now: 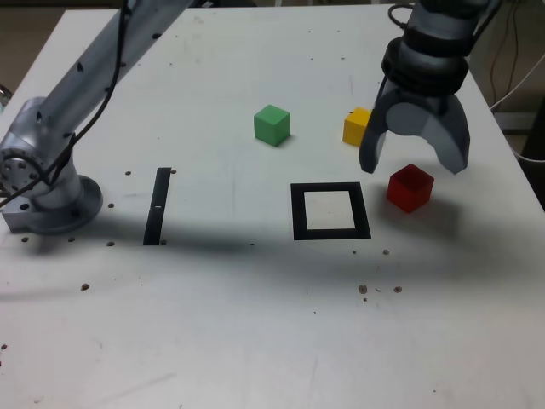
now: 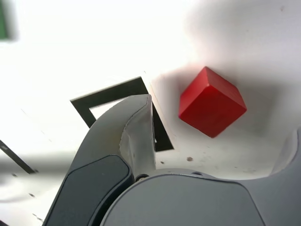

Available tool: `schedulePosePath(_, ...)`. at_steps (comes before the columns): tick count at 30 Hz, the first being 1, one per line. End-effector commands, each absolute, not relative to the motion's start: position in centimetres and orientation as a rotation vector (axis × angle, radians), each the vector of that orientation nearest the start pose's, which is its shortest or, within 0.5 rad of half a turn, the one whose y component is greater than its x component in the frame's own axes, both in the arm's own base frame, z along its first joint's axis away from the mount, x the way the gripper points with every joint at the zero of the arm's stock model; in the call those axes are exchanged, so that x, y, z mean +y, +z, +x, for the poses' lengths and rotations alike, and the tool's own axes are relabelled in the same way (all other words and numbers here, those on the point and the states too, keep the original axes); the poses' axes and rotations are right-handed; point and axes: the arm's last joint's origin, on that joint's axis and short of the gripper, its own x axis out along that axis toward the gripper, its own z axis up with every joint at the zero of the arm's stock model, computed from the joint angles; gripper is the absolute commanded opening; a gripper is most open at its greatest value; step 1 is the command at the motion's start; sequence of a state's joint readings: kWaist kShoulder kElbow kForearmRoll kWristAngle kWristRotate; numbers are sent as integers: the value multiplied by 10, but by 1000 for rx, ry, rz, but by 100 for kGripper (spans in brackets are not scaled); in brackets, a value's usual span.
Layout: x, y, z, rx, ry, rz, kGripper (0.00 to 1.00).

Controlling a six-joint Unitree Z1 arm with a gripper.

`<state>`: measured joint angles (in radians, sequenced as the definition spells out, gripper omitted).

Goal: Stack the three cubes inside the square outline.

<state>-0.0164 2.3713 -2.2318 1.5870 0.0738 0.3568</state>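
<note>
Three unmarked cubes: red cube [image 1: 410, 187], yellow cube [image 1: 357, 126], green cube [image 1: 272, 124]

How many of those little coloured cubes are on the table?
3. The green cube sits behind the square outline, the yellow cube is partly hidden behind the claw, the red cube beside the outline.
</note>
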Motion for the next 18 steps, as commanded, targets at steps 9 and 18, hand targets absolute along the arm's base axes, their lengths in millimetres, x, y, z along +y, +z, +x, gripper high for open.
schedulePosePath(9,-11,255,459,1665,-488,600,98)
schedulePosePath(18,-17,250,456,1664,-543,699,98)
